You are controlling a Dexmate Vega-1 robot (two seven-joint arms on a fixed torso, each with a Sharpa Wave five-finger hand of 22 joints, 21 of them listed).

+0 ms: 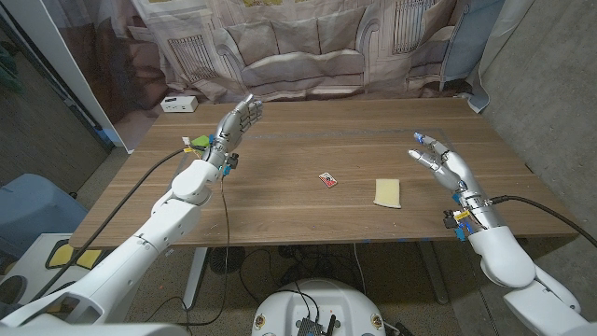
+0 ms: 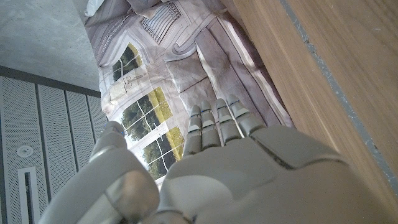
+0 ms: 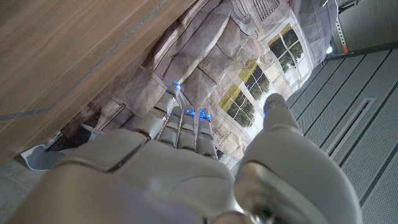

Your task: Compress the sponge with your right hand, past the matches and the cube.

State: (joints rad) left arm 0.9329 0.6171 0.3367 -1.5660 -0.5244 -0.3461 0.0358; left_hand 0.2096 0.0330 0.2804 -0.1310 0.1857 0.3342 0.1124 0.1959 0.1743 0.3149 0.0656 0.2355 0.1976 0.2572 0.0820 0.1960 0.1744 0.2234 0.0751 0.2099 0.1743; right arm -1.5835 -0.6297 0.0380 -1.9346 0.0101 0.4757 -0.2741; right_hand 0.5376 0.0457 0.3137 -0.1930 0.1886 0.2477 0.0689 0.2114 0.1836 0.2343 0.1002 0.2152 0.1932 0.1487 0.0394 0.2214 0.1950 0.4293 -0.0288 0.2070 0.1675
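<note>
Sponge handling is the question, but take the scene by size first. The wooden surface carries everything, with a printed curtain backdrop hanging behind its far edge and a small white box near the far left corner. The left robot hand is raised over the left part of the surface, fingers apart and grasping nothing. The right robot hand hovers near the right edge, also spread and released, palm turned inward.

The sponge lies flat near the front, a pale yellow slab just inward of the right robot hand, apart from it. A small red matchbox lies further inward, to the sponge's left; no cube can be made out.

Judging by its look, the sponge should be light and soft, yielding readily and springing back, with a slightly grippy face. Being so light, it may skid if pushed from the side. A press straight down on the middle of its broad top face, or a squeeze across its two long edges, looks the safest hold. Nothing about it seems fragile.
</note>
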